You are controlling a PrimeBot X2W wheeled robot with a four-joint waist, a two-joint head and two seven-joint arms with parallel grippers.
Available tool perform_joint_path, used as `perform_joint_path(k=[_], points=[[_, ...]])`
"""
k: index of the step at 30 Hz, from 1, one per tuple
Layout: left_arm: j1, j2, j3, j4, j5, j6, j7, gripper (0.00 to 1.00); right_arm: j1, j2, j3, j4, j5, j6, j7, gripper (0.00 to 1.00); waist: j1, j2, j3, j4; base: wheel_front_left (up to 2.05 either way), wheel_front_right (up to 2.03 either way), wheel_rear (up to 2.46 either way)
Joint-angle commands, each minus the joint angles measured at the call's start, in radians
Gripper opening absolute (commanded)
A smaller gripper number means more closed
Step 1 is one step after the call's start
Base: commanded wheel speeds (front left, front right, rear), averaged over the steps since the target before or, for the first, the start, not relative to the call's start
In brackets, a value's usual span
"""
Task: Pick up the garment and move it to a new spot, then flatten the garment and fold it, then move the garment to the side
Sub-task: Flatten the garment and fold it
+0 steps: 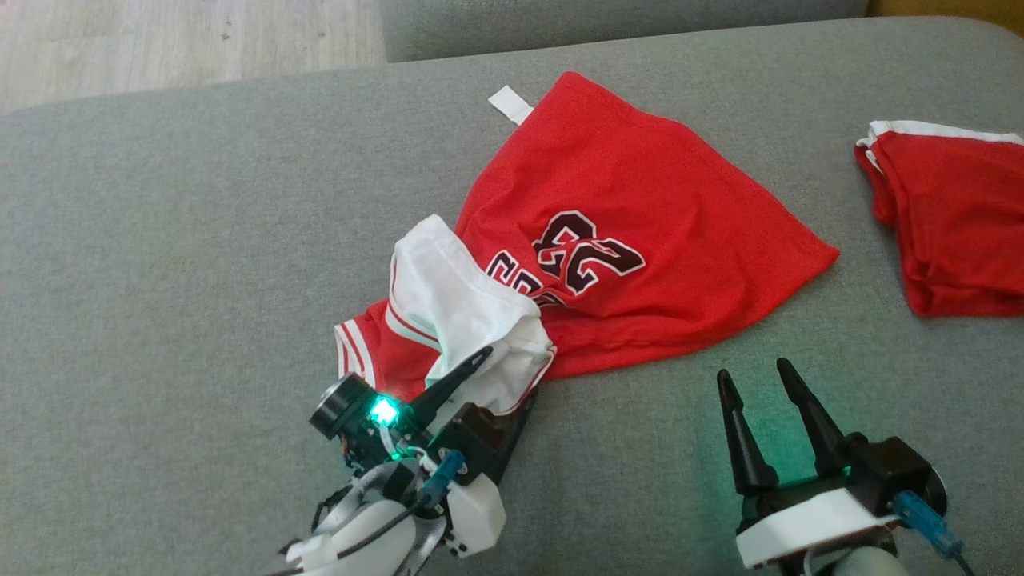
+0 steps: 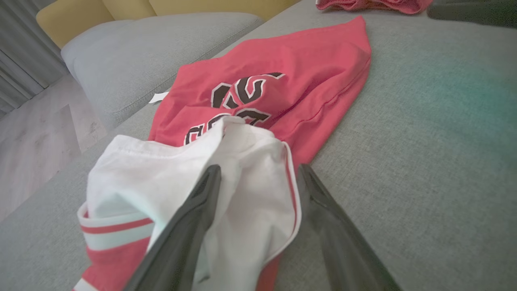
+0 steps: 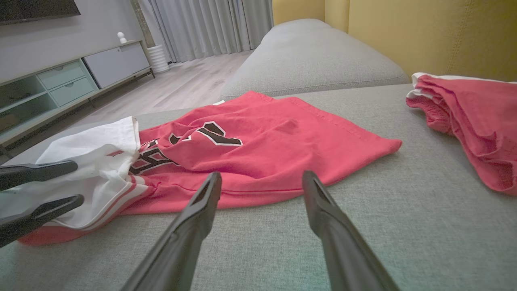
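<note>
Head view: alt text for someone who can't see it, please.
A red jersey lies crumpled on a grey sofa cushion, white inside turned out at its near end. The left gripper is open around that fold; the right gripper is open over bare cushion. Another red garment lies far right.

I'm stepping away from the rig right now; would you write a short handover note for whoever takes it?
Left gripper: open, fingers straddling the turned-out white part of the red jersey, not closed on it.
Right gripper: open, holding nothing, over the sofa cushion just short of the jersey's near hem.
Jersey: crumpled mid-cushion; a second red garment lies folded at the right.
Done: nothing that shows.
Left: grasp, move, flatten, fold, set aside.
</note>
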Motion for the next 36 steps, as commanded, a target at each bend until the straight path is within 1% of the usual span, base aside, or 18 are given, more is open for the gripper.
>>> perform_joint_path(k=[1, 16, 18, 19, 20, 21, 22, 24, 25, 28, 30, 31, 32, 33, 36], points=[[-0.039, 0.02, 0.033, -0.026, 0.007, 0.007, 0.0, 1.0, -0.02, 0.001, 0.027, -0.025, 0.003, -0.001, -0.011, 1.0, 0.0, 0.0, 0.003, -0.002, 0.0, 0.0, 0.0], [-0.11, 0.044, 0.048, 0.013, 0.027, 0.04, 0.007, 1.0, -0.027, 0.003, 0.031, -0.023, 0.004, -0.001, -0.011, 1.0, 0.0, 0.0, 0.02, -0.011, 0.0, 0.0, 0.0], [-0.115, 0.045, 0.046, 0.022, 0.028, 0.041, 0.006, 0.85, -0.027, 0.003, 0.031, -0.023, 0.003, -0.001, -0.011, 1.0, 0.0, 0.0, 0.021, -0.012, 0.0, 0.0, 0.0], [-0.117, 0.045, 0.046, 0.025, 0.027, 0.041, 0.004, 0.64, -0.028, 0.003, 0.032, -0.023, 0.003, -0.001, -0.011, 1.0, 0.0, 0.0, 0.021, -0.012, 0.0, 0.0, 0.0], [-0.117, 0.045, 0.046, 0.025, 0.027, 0.041, 0.004, 0.64, -0.028, 0.003, 0.032, -0.023, 0.003, -0.001, -0.011, 1.0, 0.0, 0.0, 0.021, -0.012, 0.0, 0.0, 0.0], [-0.118, 0.046, 0.045, 0.028, 0.027, 0.042, 0.002, 0.45, -0.028, 0.003, 0.032, -0.023, 0.003, -0.001, -0.011, 1.0, 0.0, 0.0, 0.021, -0.013, 0.0, 0.0, 0.0], [-0.119, 0.046, 0.044, 0.03, 0.027, 0.043, 0.001, 0.37, -0.028, 0.003, 0.032, -0.023, 0.003, -0.001, -0.011, 1.0, 0.0, 0.0, 0.021, -0.013, 0.0, 0.0, 0.0], [-0.12, 0.045, 0.041, 0.034, 0.026, 0.042, -0.001, 0.05, -0.027, 0.003, 0.031, -0.023, 0.002, -0.001, -0.011, 1.0, 0.0, 0.0, 0.021, -0.012, 0.0, 0.0, 0.0], [-0.119, 0.045, 0.039, 0.035, 0.024, 0.041, -0.003, 0.0, -0.027, 0.003, 0.03, -0.023, 0.002, -0.001, -0.011, 1.0, 0.0, 0.0, 0.021, -0.011, 0.0, 0.0, 0.0], [-0.118, 0.044, 0.035, 0.03, 0.02, 0.039, -0.019, 0.0, -0.024, 0.003, 0.025, -0.022, 0.002, -0.001, -0.011, 1.0, 0.0, 0.0, 0.016, -0.005, 0.0, 0.0, 0.0], [-0.113, 0.044, 0.038, 0.015, 0.016, 0.046, -0.041, 0.0, -0.019, 0.003, 0.021, -0.022, 0.002, -0.001, -0.011, 1.0, 0.0, 0.0, 0.01, 0.002, 0.0, 0.0, 0.0], [-0.11, 0.046, 0.042, 0.001, 0.013, 0.051, -0.054, 0.0, -0.016, 0.002, 0.017, -0.023, 0.002, -0.001, -0.011, 1.0, 0.0, 0.0, 0.006, 0.008, 0.0, 0.0, 0.0], [-0.098, 0.054, 0.059, -0.039, 0.003, 0.07, -0.081, 0.0, -0.015, 0.001, 0.01, -0.025, 0.005, -0.001, -0.011, 1.0, 0.0, 0.0, 0.0, 0.022, 0.0, 0.0, 0.0], [-0.09, 0.062, 0.07, -0.063, -0.003, 0.08, -0.09, 0.0, -0.016, 0.001, 0.005, -0.028, 0.008, -0.001, -0.011, 1.0, 0.0, 0.0, -0.002, 0.031, 0.0, 0.0, 0.0], [-0.065, 0.107, 0.112, -0.15, -0.021, 0.111, -0.104, 0.0, -0.03, -0.008, -0.021, -0.029, 0.023, -0.001, -0.011, 1.0, 0.0, 0.0, -0.005, 0.062, 0.0, 0.0, 0.0]])
